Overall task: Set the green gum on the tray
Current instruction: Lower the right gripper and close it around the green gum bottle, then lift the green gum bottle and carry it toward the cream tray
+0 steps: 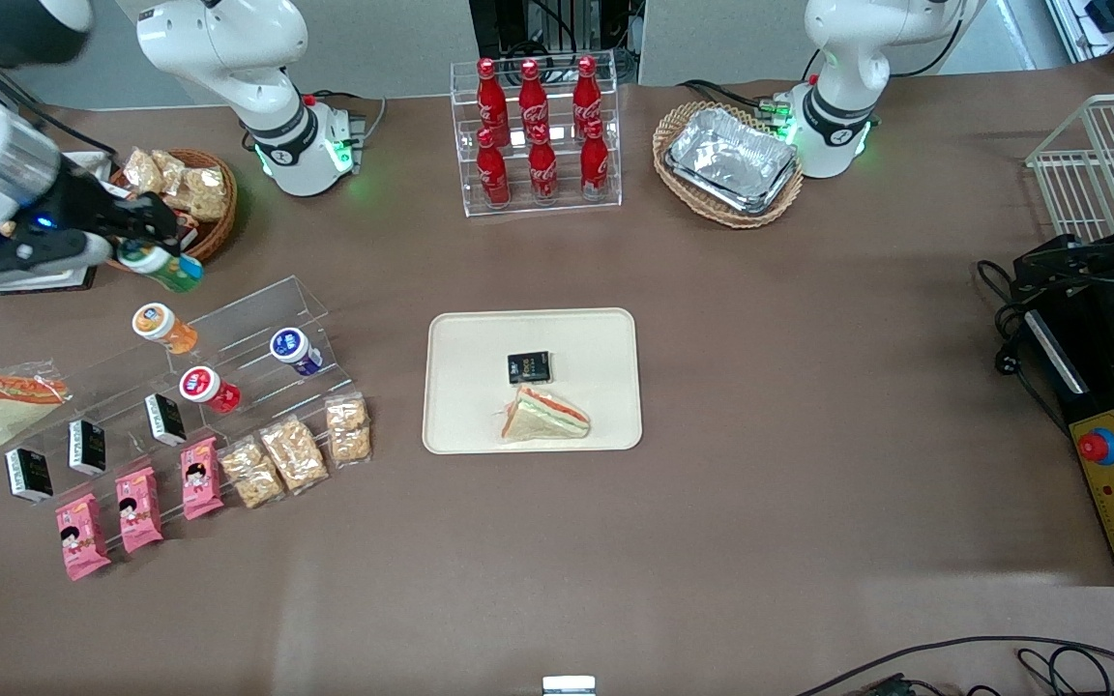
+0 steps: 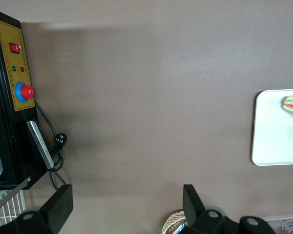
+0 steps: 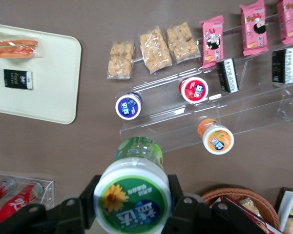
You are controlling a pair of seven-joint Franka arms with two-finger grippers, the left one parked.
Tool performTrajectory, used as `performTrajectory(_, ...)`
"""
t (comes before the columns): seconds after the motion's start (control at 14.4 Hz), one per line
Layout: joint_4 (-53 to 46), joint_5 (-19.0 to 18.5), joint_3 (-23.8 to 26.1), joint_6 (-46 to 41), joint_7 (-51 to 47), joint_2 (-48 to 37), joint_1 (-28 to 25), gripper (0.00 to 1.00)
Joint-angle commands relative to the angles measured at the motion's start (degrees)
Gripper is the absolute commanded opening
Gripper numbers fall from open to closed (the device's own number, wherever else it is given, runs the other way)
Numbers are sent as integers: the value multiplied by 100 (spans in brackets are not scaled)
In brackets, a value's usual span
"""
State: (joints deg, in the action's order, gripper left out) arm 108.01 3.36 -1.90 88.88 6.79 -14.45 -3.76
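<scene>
My right gripper point(image 1: 153, 253) is shut on the green gum point(image 1: 165, 267), a small green bottle with a white lid, and holds it in the air above the table at the working arm's end, over the top step of the clear display stand point(image 1: 228, 338). In the right wrist view the gum's lid point(image 3: 132, 196) sits between the two black fingers point(image 3: 183, 207). The cream tray point(image 1: 460, 333) lies in the middle of the table, also showing in the right wrist view point(image 3: 53, 92). It holds a wrapped sandwich point(image 1: 544, 415) and a small black packet point(image 1: 528, 367).
On the stand are an orange gum point(image 1: 163, 327), a blue gum point(image 1: 295, 350), a red gum point(image 1: 208, 389), black boxes and pink packets. A snack basket point(image 1: 191, 193) is beside the gripper. A cola rack point(image 1: 540, 135) and foil trays point(image 1: 731, 159) stand farther back.
</scene>
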Motion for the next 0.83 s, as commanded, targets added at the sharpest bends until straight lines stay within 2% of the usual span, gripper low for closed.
performTrajectory(0.0,-1245,104,-30,-870,59,504,6,50)
performTrajectory(0.21,-1432,130,-13,-1074,-2,505,-46,50)
performTrajectory(0.35,-1423,130,179,-1197,-753,487,-177,50)
performTrajectory(0.56,-1380,217,409,-1206,-1591,584,-817,50)
performTrajectory(0.77,-1345,499,418,-882,-2392,935,-1284,50)
